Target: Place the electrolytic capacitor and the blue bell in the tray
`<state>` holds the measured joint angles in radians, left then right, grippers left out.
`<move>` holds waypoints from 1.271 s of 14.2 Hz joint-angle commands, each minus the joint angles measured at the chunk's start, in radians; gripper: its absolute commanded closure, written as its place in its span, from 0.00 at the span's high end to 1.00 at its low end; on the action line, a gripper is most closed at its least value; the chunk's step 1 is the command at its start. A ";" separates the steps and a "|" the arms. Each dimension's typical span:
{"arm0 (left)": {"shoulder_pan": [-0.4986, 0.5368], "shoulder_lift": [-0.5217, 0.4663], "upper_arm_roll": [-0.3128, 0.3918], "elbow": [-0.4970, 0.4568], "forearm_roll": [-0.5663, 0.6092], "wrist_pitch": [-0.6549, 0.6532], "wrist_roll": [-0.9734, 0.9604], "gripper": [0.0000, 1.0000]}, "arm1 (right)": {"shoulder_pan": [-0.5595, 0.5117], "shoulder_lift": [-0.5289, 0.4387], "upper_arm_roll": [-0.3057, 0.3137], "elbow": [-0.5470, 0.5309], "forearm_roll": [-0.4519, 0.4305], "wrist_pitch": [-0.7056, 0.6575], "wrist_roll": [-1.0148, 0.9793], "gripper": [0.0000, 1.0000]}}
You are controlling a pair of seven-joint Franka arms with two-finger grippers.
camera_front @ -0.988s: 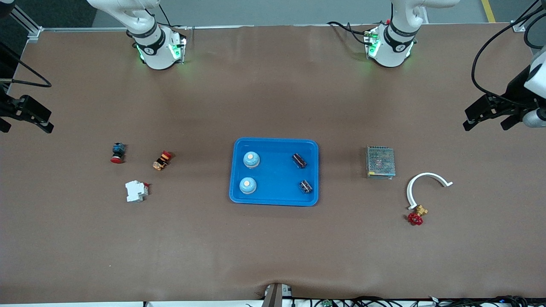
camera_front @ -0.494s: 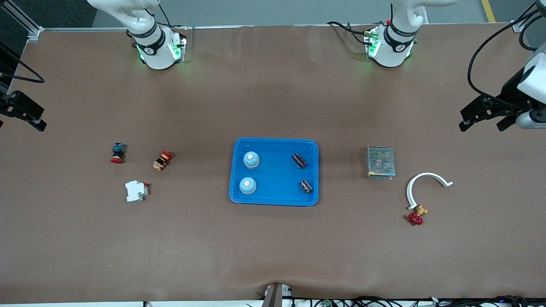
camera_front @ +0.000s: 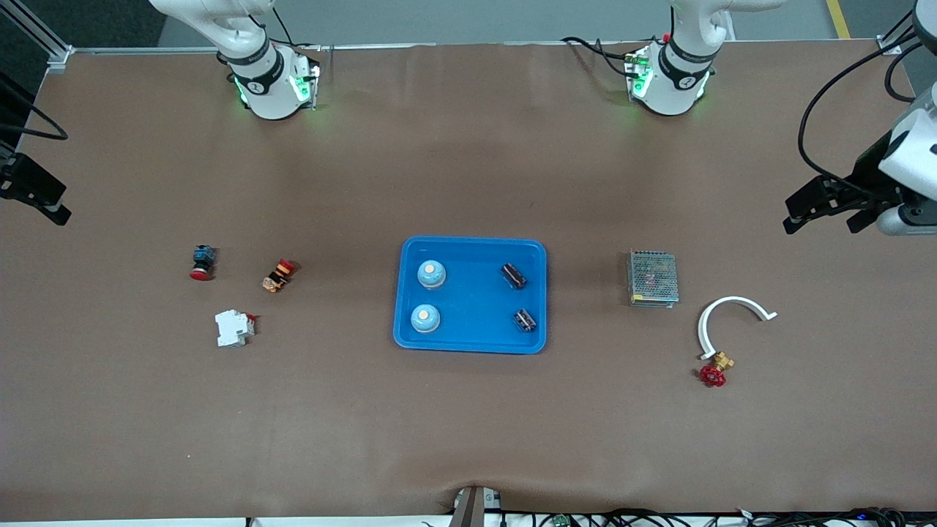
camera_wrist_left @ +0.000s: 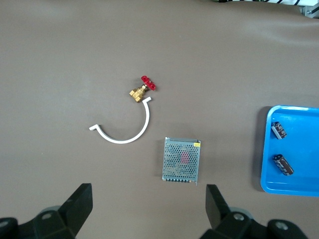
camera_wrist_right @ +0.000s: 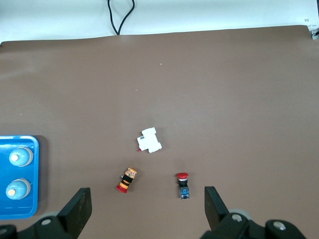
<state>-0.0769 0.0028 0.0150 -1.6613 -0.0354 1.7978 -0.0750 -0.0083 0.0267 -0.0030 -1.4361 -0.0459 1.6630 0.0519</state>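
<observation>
The bright-blue tray (camera_front: 476, 304) lies mid-table. In it are two blue bells (camera_front: 431, 274) (camera_front: 424, 318) at the right arm's end and two dark electrolytic capacitors (camera_front: 514, 275) (camera_front: 525, 320) at the left arm's end. My left gripper (camera_front: 820, 219) hangs open and empty in the air over the table's left-arm end. Its wrist view shows its own fingers apart (camera_wrist_left: 148, 201), part of the tray (camera_wrist_left: 266, 149) and both capacitors (camera_wrist_left: 278, 129). My right gripper (camera_front: 40, 201) hangs open and empty over the right-arm end. Its wrist view (camera_wrist_right: 147, 204) shows the tray's edge (camera_wrist_right: 35, 174) and both bells (camera_wrist_right: 20, 157).
A silver mesh box (camera_front: 653, 277), a white curved piece (camera_front: 714, 315) and a red-handled brass valve (camera_front: 714, 369) lie toward the left arm's end. A red push button (camera_front: 201, 262), an orange-red button (camera_front: 278, 275) and a white breaker (camera_front: 234, 328) lie toward the right arm's end.
The right gripper has drawn farther out toward its end of the table. The left gripper has shifted slightly. Nothing on the table has moved.
</observation>
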 commanded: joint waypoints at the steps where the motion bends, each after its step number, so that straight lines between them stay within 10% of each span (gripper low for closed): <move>1: -0.004 0.020 -0.013 0.040 0.026 -0.005 -0.009 1.00 | -0.009 0.002 0.000 0.006 0.015 -0.009 -0.017 1.00; 18: 0.012 0.028 -0.001 0.043 0.038 0.005 0.080 1.00 | -0.007 0.013 -0.002 0.003 0.006 -0.009 -0.038 1.00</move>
<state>-0.0642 0.0218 0.0164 -1.6372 -0.0230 1.8032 -0.0137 -0.0094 0.0376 -0.0086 -1.4364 -0.0460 1.6588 0.0264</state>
